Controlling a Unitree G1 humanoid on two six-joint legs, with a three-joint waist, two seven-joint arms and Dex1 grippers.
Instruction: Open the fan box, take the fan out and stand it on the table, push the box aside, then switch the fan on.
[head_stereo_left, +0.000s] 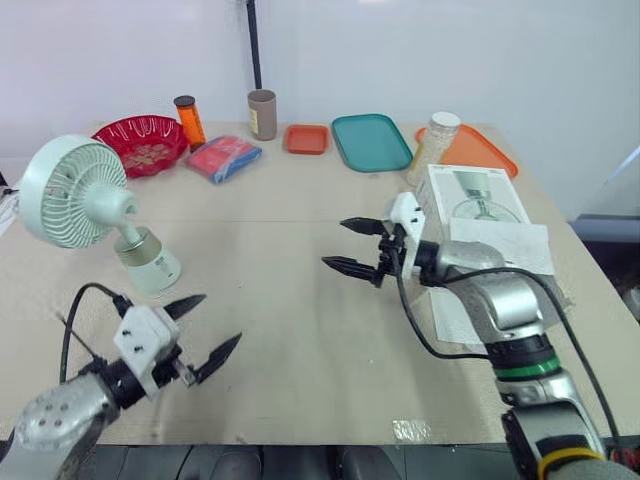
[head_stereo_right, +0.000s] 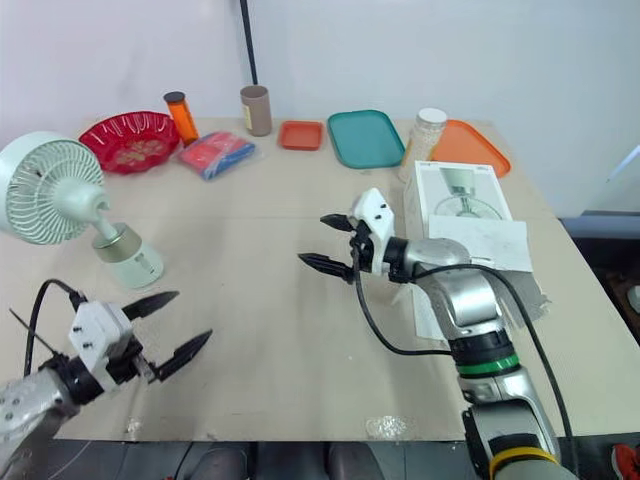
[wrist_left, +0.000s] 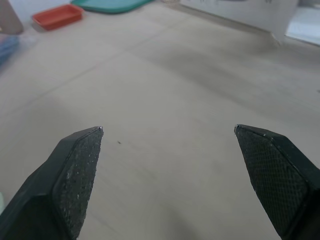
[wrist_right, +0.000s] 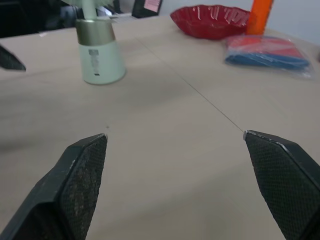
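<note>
L gripper (head_stereo_left: 222, 318) & R gripper (head_stereo_left: 333, 242) open, empty; fan (head_stereo_left: 68, 190) stands beside L gripper (head_stereo_left: 188, 303), so you risk toppling it w/ a hard sideways jab.

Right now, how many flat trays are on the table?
3: a small orange tray at the back, a teal tray to its right, and a larger orange tray farther right, partly hidden behind the jar.

Left gripper (head_stereo_left: 222, 318) is hanging low at the near left, fingers spread wide and pointing right, slightly away from the robot. Right arm (head_stereo_left: 505, 310) is bending in from the right side, with right gripper (head_stereo_left: 333, 242) gaping wide too, fingertips pointing left.
</note>
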